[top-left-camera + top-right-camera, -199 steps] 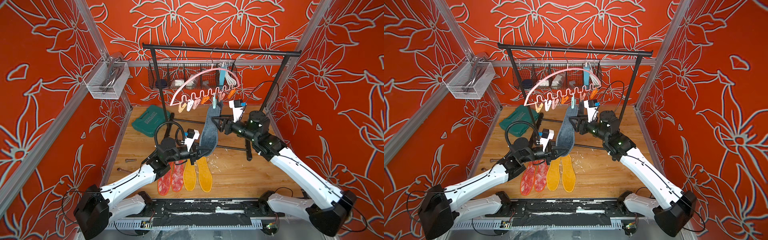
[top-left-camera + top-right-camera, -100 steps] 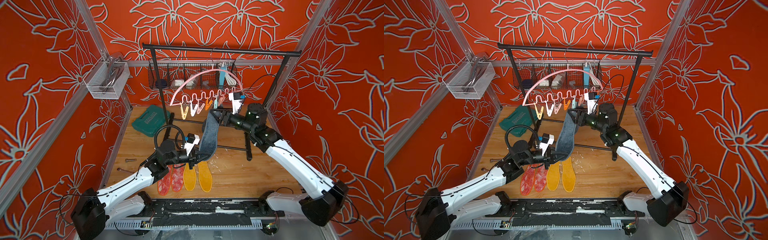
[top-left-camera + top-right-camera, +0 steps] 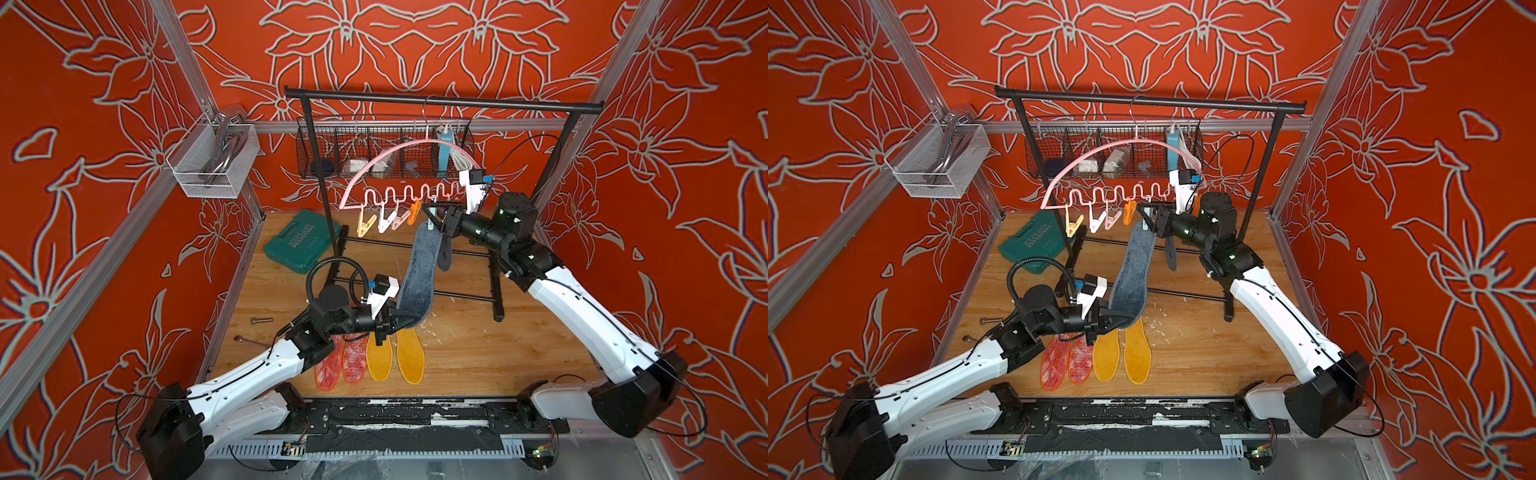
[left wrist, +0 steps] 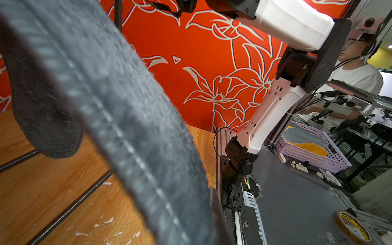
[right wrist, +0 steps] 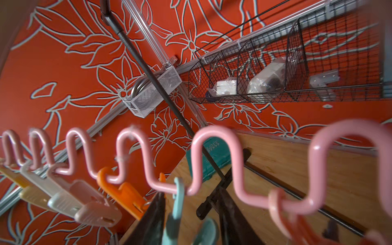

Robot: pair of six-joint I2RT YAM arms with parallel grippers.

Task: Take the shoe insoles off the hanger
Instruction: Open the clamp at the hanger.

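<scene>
The pink hanger (image 3: 386, 166) (image 3: 1096, 156) hangs by its hook from the rack, its wavy bar (image 5: 212, 131) close in the right wrist view. One dark grey insole (image 3: 419, 274) (image 3: 1133, 274) (image 4: 118, 118) hangs from the teal peg (image 3: 431, 218) (image 5: 178, 203). My left gripper (image 3: 405, 322) (image 3: 1121, 322) is shut on its lower end. My right gripper (image 3: 433, 216) (image 5: 191, 212) has its black fingers open around the teal peg's handles. A second dark grey insole (image 3: 444, 257) (image 4: 42, 118) hangs behind. Two red-white insoles (image 3: 340, 365) and two yellow insoles (image 3: 395, 355) lie on the floor.
Several empty pegs (image 3: 386, 220) hang on the wavy bar. The black garment rack (image 3: 440, 102) has floor bars (image 3: 494, 307) under the insoles. A black wire basket (image 3: 382, 153), a white mesh basket (image 3: 212, 166), a green tool case (image 3: 301, 245) and a bolt (image 3: 261, 320) are nearby.
My right gripper has risen from the insole's top to the teal peg, and its jaws have narrowed around it. The left gripper has kept its hold on the insole's lower end.
</scene>
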